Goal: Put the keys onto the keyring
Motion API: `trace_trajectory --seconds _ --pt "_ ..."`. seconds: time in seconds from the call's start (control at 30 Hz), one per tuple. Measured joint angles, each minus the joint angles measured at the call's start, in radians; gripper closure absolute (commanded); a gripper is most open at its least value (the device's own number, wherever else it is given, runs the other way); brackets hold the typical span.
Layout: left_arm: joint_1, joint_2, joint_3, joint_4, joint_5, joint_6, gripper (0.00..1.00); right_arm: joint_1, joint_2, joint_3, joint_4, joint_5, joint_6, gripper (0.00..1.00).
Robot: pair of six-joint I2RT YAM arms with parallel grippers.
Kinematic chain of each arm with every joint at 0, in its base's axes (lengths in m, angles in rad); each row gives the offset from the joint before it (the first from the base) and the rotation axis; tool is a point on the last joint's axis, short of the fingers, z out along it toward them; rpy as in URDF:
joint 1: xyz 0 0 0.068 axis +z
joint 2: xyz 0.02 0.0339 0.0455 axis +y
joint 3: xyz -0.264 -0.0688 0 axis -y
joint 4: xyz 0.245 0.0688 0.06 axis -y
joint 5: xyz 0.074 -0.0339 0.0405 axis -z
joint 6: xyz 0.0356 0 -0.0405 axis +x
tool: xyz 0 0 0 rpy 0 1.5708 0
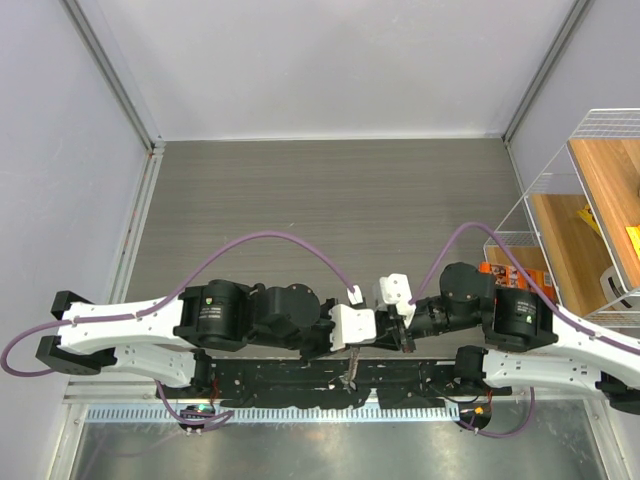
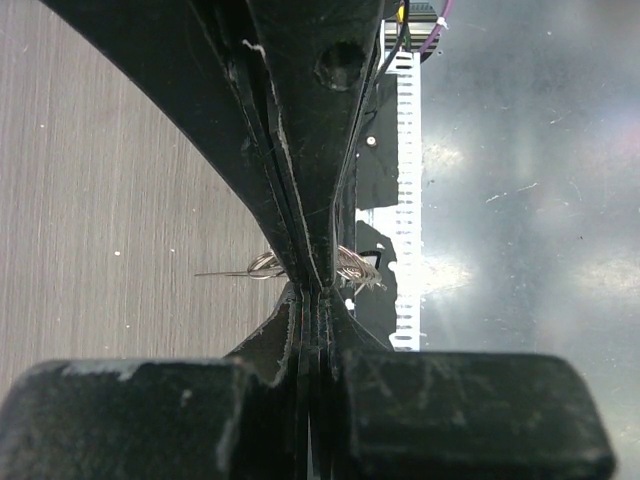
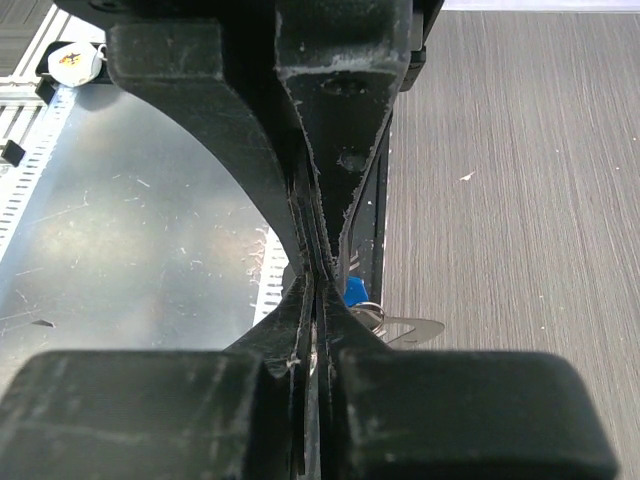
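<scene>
While left gripper (image 2: 312,285) sits clamped on keyring (image 2: 352,266) wire over near edge of table (image 1: 300,200), right gripper (image 3: 318,275) pinches blue key (image 3: 352,292) just beside. Advise: steady ring, feed key hole slowly onto wire end.

The grey wood-grain table (image 1: 330,200) carries a white wire rack (image 1: 560,190) at its right side.

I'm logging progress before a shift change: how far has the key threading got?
Done: both pieces are off the table. In hand: the left claw is shut on the thin silvery wire keyring, and the right claw is shut on a small blue-headed metal key. Left: I cannot tell whether that key is threaded on yet, and no other keys show, so threading looks unfinished.
</scene>
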Motion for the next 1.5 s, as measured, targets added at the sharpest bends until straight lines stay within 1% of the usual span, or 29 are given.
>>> trace_trajectory --seconds 0.07,0.1,0.13,0.2,0.23,0.33,0.5,0.6,0.73,0.87,1.37,1.5 --pt "0.000 0.000 0.000 0.001 -0.002 -0.001 1.00 0.000 -0.009 -0.006 0.007 0.002 0.000 0.95" --pt "0.000 0.000 0.000 0.003 -0.004 -0.001 0.96 0.000 -0.013 -0.009 0.010 0.003 0.000 0.94" --pt "0.000 -0.002 0.000 0.006 -0.004 -0.002 0.88 0.000 -0.020 -0.014 0.017 0.004 0.000 0.94" --pt "0.000 -0.005 0.000 0.012 -0.006 -0.001 0.77 0.000 -0.033 -0.025 0.032 0.007 0.000 0.95" --pt "0.000 -0.011 -0.002 0.021 -0.010 -0.003 0.73 0.000 -0.042 -0.033 0.045 0.008 0.000 0.95" --pt "0.000 -0.051 -0.024 0.067 -0.025 -0.003 0.67 0.000 -0.069 -0.055 0.071 0.011 0.003 0.95" --pt "0.001 -0.163 -0.077 0.160 -0.043 -0.005 0.66 0.001 -0.105 -0.085 0.101 0.015 0.018 0.95" --pt "0.001 -0.201 -0.095 0.204 -0.046 -0.005 0.66 0.001 -0.123 -0.097 0.130 0.024 0.031 0.95" --pt "0.001 -0.204 -0.110 0.243 -0.045 -0.006 0.66 0.001 -0.148 -0.119 0.179 0.045 0.048 0.95" --pt "0.001 -0.197 -0.128 0.264 -0.040 -0.008 0.69 0.001 -0.175 -0.150 0.240 0.069 0.067 0.95" --pt "0.001 -0.195 -0.156 0.296 -0.029 -0.024 0.74 0.001 -0.228 -0.221 0.411 0.147 0.114 0.95" --pt "0.001 -0.198 -0.158 0.305 -0.029 -0.023 0.77 0.002 -0.233 -0.228 0.446 0.152 0.122 0.94"
